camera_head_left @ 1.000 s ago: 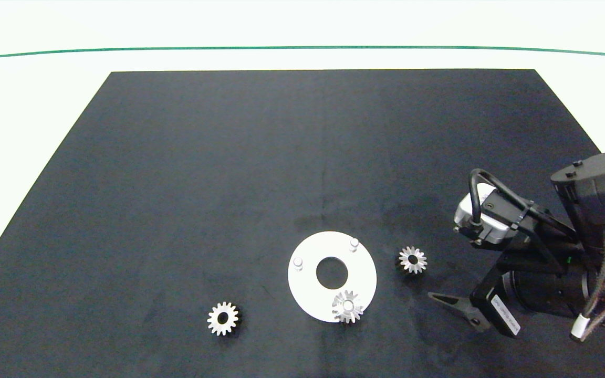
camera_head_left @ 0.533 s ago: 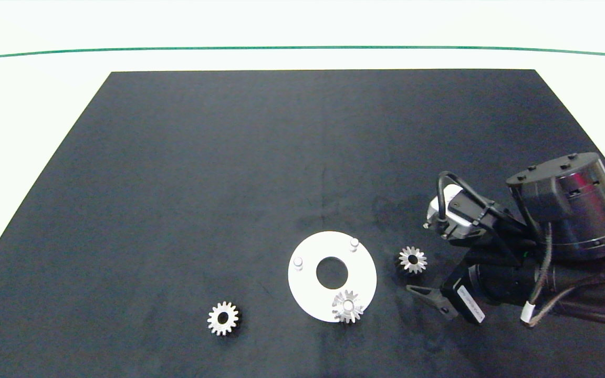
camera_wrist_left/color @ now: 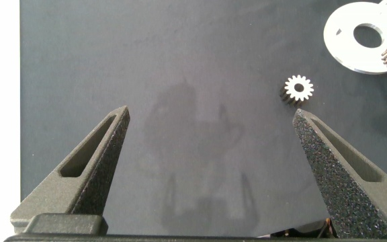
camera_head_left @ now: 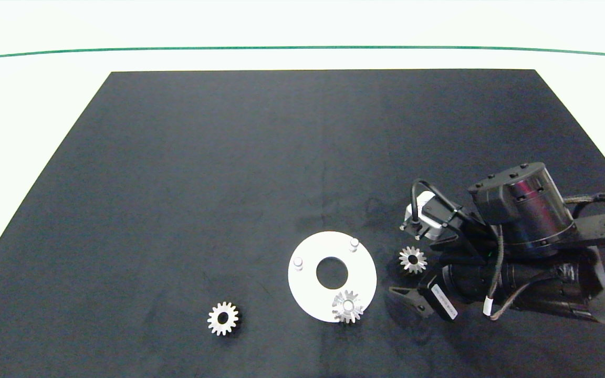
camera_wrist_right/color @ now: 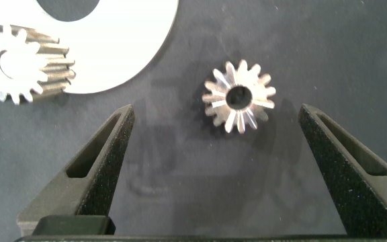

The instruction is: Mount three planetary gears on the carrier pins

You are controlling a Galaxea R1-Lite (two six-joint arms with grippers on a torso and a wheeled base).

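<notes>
Silver metal spur gears are found at three stations on the black mat (camera_head_left: 176, 184) covering the surface. At far left a loose gear (camera_head_left: 223, 318) lies flat, bore upward, well apart from the white disc (camera_head_left: 308, 294); the same gear is seen ahead of the left gripper (camera_wrist_left/color: 210, 144), which is outside the head view, well short of it, with its fingers spread wide and empty.

At centre, the disc carries three carrier pins: two bare, the left pin (camera_head_left: 298, 262) and the far pin (camera_head_left: 354, 243), and one occupied by a seated gear (camera_head_left: 347, 306) at the near rim, its teeth overhanging the disc edge.

To the right, a third gear (camera_head_left: 413, 260) lies flat just beside the disc, not touching it. The right gripper (camera_wrist_right/color: 217, 138) is positioned close behind it, fingers spread wide, with the gear lying ahead between their tips and no contact made.

Handling is judged as follows: each gear is rigid, dense for its bulk, smooth and likely slippery on the tooth tips; no fragility is expected. Hold is best taken across opposite tooth crowns on the outer diameter, leaving the bore clear for the pin.

Orientation: every gear's axis stands vertical, bore facing up, parallel to the pins. No long axis is present.
</notes>
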